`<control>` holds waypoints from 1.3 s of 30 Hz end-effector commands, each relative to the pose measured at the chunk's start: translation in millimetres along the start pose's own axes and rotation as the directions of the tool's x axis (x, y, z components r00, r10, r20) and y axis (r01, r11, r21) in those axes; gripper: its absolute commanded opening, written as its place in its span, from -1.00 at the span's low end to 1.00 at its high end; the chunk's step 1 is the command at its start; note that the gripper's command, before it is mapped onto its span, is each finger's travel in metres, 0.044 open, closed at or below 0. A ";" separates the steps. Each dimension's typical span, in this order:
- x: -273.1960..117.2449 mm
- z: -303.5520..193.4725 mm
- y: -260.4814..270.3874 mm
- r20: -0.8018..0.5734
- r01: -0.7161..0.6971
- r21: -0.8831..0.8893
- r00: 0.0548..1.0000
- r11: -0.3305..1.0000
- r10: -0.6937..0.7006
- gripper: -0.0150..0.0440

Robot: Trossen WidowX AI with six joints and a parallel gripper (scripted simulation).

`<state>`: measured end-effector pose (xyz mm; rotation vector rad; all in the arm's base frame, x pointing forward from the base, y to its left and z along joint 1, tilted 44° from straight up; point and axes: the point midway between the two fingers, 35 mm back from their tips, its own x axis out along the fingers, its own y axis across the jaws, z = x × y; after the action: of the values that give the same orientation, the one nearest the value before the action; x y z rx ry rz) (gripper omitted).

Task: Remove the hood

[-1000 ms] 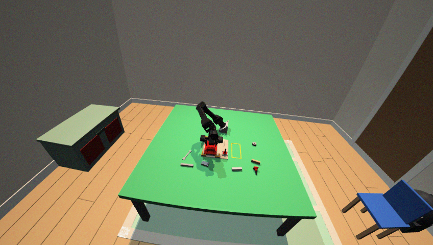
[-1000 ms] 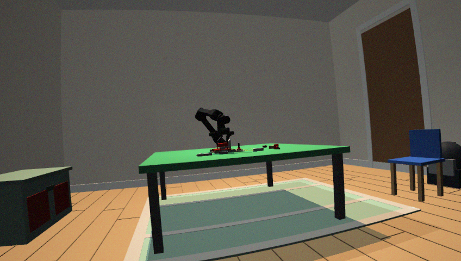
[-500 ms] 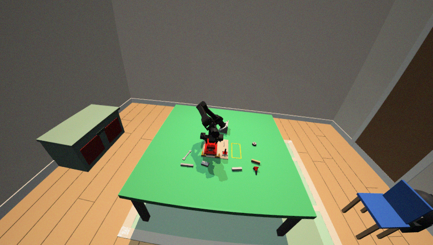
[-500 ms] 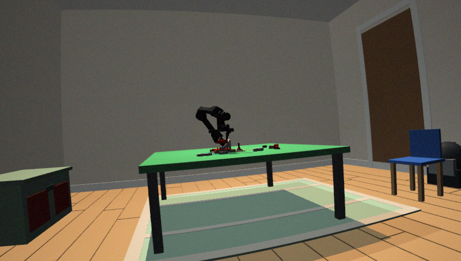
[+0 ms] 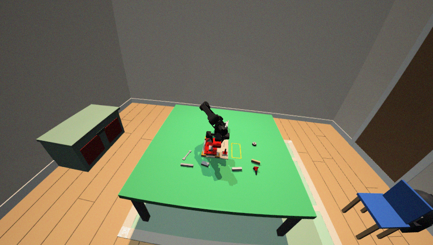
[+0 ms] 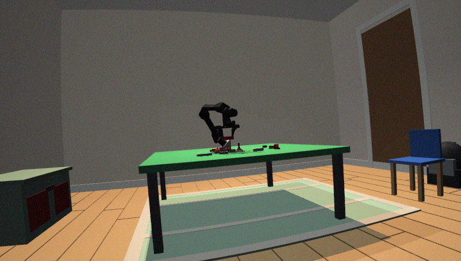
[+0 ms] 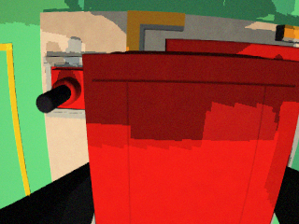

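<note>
Gripper: black fingers [image 5: 218, 137] [image 6: 228, 132] were closed on the hood's sides.
Hood: red panel [image 5: 216, 142] [image 6: 228, 137] [image 7: 187, 173] was held aloft, above the car's level (clearly off the car).
Toy car: red body [image 5: 209, 148] sat on the pale board [image 5: 223, 145] [image 7: 65, 149].
Marked area: yellow outline [image 5: 240, 150] [image 7: 18, 135] lay beside the board; hood was outside it.
Lever: black stick [image 5: 224, 150] [image 6: 238, 145] [image 7: 55, 97] stood on the board.
</note>
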<state>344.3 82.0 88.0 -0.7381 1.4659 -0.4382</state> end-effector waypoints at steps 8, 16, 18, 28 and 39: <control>-6.4 -5.9 80.0 0.001 -0.023 -0.026 1.000 0.999 0.023 -0.49; -7.0 -20.9 138.5 -0.002 -0.020 -0.015 1.000 1.000 0.020 -0.49; -6.5 -26.0 152.7 -0.002 -0.017 -0.009 1.000 1.000 0.017 -0.49; -3.1 -39.2 183.7 -0.003 -0.008 0.006 1.000 1.000 0.008 -0.49; 5.9 -38.3 184.1 -0.002 -0.008 0.006 1.000 1.000 0.008 -0.49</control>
<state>276.2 203.9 -38.0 -0.7239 1.4684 -0.4388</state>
